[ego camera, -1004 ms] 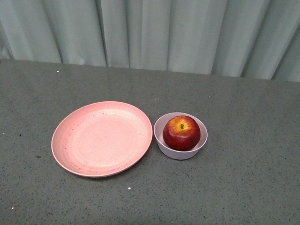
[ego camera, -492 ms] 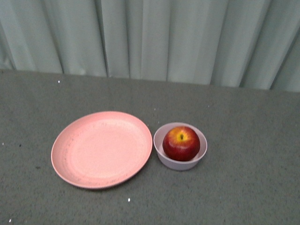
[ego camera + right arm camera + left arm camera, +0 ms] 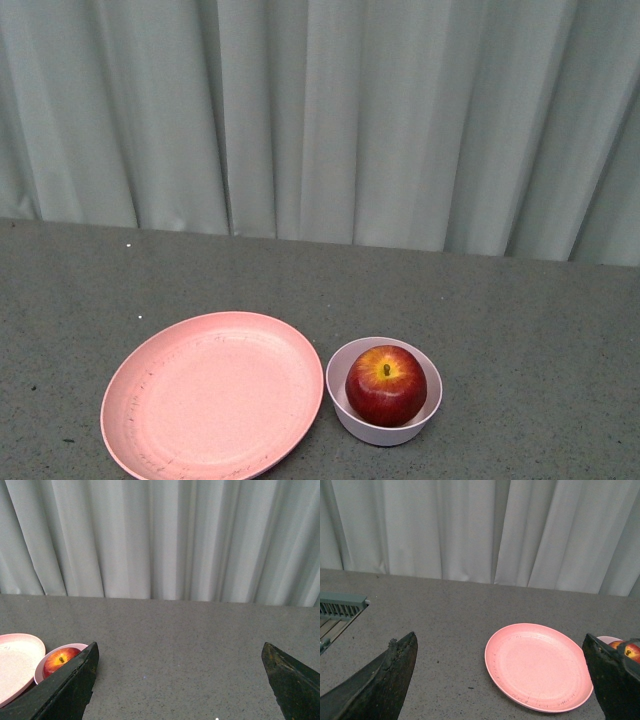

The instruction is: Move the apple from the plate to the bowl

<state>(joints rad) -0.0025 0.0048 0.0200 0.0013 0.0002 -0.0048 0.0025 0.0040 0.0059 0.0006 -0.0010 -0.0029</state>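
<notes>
The dark-red apple [image 3: 386,385] with a yellow patch round its stem sits inside the small pale bowl [image 3: 384,430]. The wide salmon-pink plate [image 3: 212,397] lies empty just left of the bowl, almost touching it. Neither arm shows in the front view. In the left wrist view my left gripper [image 3: 501,680] is open and empty, held back above the table with the plate [image 3: 538,666] beyond it and the apple [image 3: 631,650] peeking past one finger. In the right wrist view my right gripper [image 3: 180,680] is open and empty over bare table, the apple [image 3: 60,661] and bowl [image 3: 41,666] off to one side.
A pale curtain [image 3: 320,120] hangs along the table's far edge. The grey speckled tabletop [image 3: 520,310] stretches all round the dishes. A grey slatted grille [image 3: 340,606] shows at the table's edge in the left wrist view.
The front view has tilted upward: plate, bowl and apple sit lower in the picture and more curtain shows. The apple stays in the bowl; nothing on the table moved.
</notes>
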